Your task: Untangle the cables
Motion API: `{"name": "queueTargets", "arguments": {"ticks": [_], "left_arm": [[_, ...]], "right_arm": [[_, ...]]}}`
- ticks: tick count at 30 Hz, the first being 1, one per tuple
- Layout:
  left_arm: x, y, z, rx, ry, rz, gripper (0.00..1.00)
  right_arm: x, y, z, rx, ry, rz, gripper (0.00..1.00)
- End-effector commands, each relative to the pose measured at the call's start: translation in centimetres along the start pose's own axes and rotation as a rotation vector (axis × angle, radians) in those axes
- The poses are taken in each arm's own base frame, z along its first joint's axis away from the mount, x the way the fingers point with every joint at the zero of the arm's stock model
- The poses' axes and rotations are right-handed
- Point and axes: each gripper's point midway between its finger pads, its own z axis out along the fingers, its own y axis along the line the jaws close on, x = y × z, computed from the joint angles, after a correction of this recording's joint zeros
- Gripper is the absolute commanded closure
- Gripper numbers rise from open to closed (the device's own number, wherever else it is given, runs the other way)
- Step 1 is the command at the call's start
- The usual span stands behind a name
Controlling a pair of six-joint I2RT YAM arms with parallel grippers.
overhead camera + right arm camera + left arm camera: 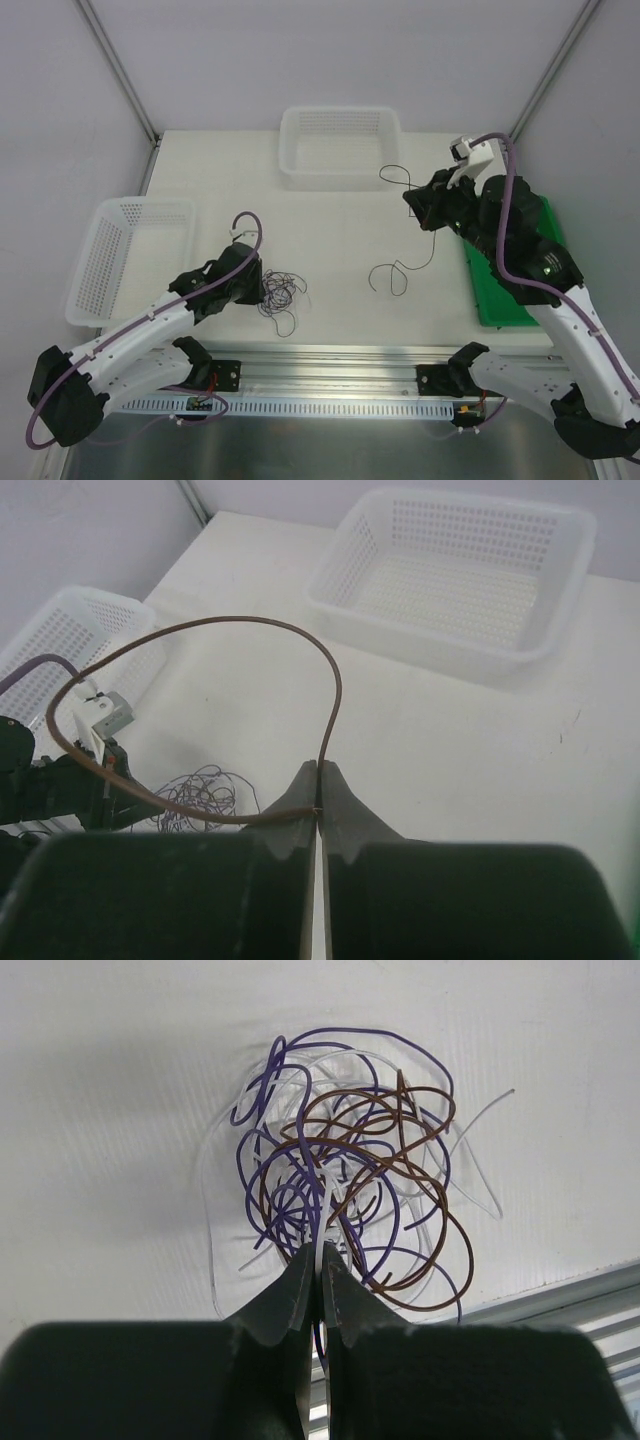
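Observation:
A small tangle of cables (281, 293) lies near the table's front edge; up close the tangle (345, 1165) is purple, brown and white wires. My left gripper (321, 1260) sits at its near side, shut on a white cable (322, 1222) that runs out of the bunch. In the top view the left gripper (260, 284) is just left of the tangle. My right gripper (320, 777) is raised at the right, shut on a single brown cable (250, 621) that arcs away from it. From the right gripper (413, 206) this brown cable (391, 277) trails down and curls on the table.
A white perforated basket (339, 178) stands at the back centre, and another white basket (92, 268) at the left edge. A green tray (508, 300) lies under the right arm. A metal rail (330, 362) runs along the front of the table.

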Motion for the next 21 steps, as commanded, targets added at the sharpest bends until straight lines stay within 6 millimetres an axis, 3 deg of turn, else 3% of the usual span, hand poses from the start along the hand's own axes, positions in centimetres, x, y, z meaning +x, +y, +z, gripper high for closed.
{"name": "queueTargets", "arguments": {"ticks": [1, 6, 11, 13, 14, 17, 18, 21], "left_arm": [[-1.0, 0.2, 0.1, -0.036, -0.009, -0.019, 0.99], [-3.3, -1.6, 0.2, -0.007, -0.026, -0.003, 0.96], [-5.3, -3.8, 0.0, 0.051, -0.033, -0.001, 0.83], [-5.8, -4.4, -0.2, 0.075, -0.039, -0.001, 0.78], [-6.3, -4.7, -0.5, 0.087, -0.05, 0.001, 0.68], [-7.1, -5.6, -1.1, 0.123, -0.062, 0.008, 0.56], [-7.1, -6.0, -1.3, 0.146, -0.056, 0.01, 0.47], [-7.5, -6.7, -2.1, 0.183, -0.068, 0.017, 0.3]], "right_arm": [[3.5, -1.3, 2.0, 0.063, 0.129, 0.009, 0.99], [8.6, -3.4, 4.6, 0.153, 0.246, 0.014, 0.99], [17.4, -5.7, 6.5, 0.245, 0.417, 0.075, 0.99], [19.8, -6.7, 6.6, 0.304, 0.452, 0.111, 1.0], [22.2, -7.4, 6.3, 0.334, 0.498, 0.115, 0.99], [26.6, -9.0, 5.7, 0.428, 0.582, 0.148, 0.99], [27.9, -9.5, 5.6, 0.455, 0.617, 0.148, 0.99], [30.4, -10.5, 5.0, 0.521, 0.672, 0.158, 0.93]]}}
